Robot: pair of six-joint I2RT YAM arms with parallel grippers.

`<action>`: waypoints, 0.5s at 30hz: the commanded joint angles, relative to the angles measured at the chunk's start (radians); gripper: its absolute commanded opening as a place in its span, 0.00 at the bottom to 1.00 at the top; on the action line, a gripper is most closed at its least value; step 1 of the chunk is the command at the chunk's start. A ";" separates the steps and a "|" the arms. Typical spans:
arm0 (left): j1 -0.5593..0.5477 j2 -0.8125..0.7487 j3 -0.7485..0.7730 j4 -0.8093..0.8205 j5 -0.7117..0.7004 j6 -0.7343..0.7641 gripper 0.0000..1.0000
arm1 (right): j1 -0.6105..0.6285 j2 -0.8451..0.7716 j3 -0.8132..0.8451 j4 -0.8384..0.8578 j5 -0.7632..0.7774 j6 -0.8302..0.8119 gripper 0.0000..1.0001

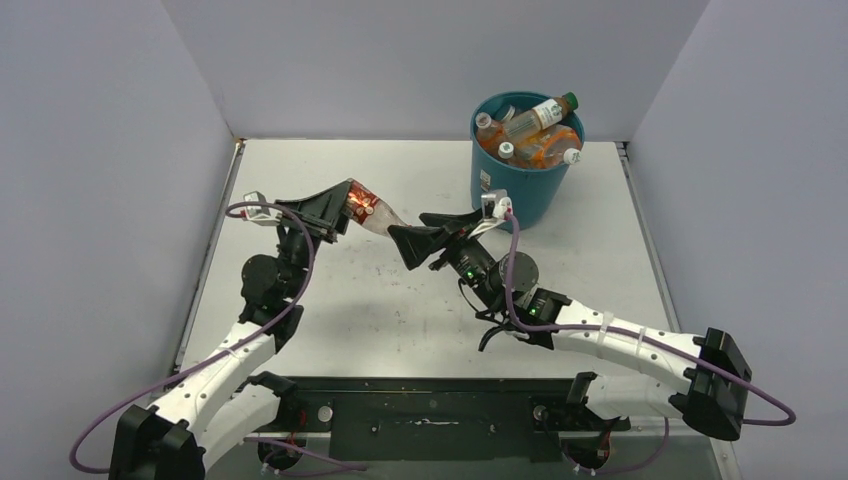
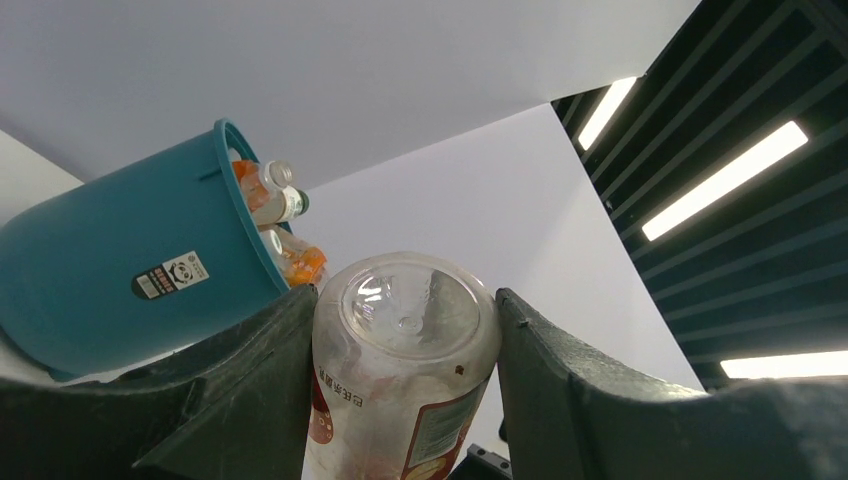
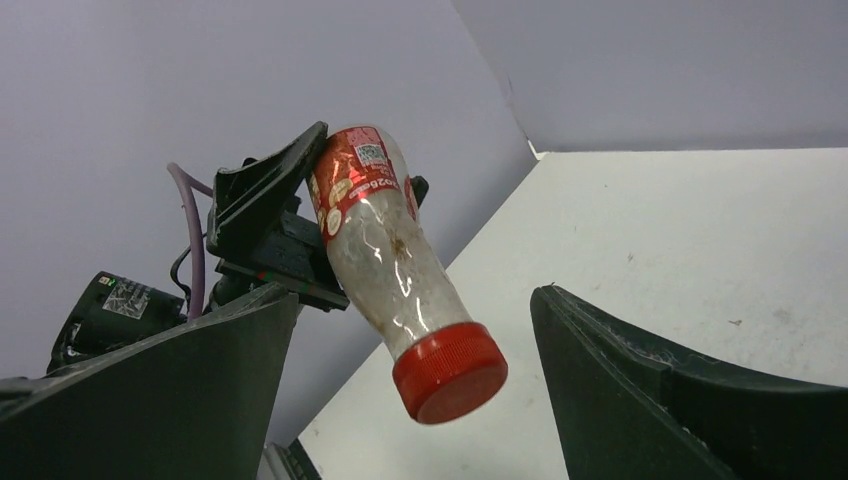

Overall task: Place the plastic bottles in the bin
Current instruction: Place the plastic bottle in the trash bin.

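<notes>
Top view: bin (image 1: 520, 190) heaped with bottles (image 1: 535, 130); none loose on table (image 1: 600, 260); one bottle (image 1: 375, 212) in air, pinched by left gripper (image 1: 345, 208). Left wrist view: fingers (image 2: 250, 380) press its base both sides. Right wrist view: right gripper (image 3: 415, 300) spread around red cap (image 3: 450, 372), no touch; handover, drop remain; heap may block

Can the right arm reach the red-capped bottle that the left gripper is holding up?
Probably yes. The right gripper stands open just before the cap end of the red-capped bottle, nothing between. The left gripper holds only the base end, so the neck is free.
</notes>
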 commanded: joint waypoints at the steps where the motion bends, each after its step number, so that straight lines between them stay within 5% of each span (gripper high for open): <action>1: -0.028 -0.022 0.039 0.015 0.012 0.029 0.00 | -0.023 0.042 0.073 -0.024 -0.114 -0.015 0.91; 9: -0.044 -0.043 0.047 0.020 0.005 0.024 0.00 | -0.038 0.091 0.102 -0.064 -0.202 0.021 0.98; 15: -0.044 -0.057 0.041 0.011 0.002 0.023 0.00 | -0.061 0.087 0.080 -0.024 -0.295 0.076 0.43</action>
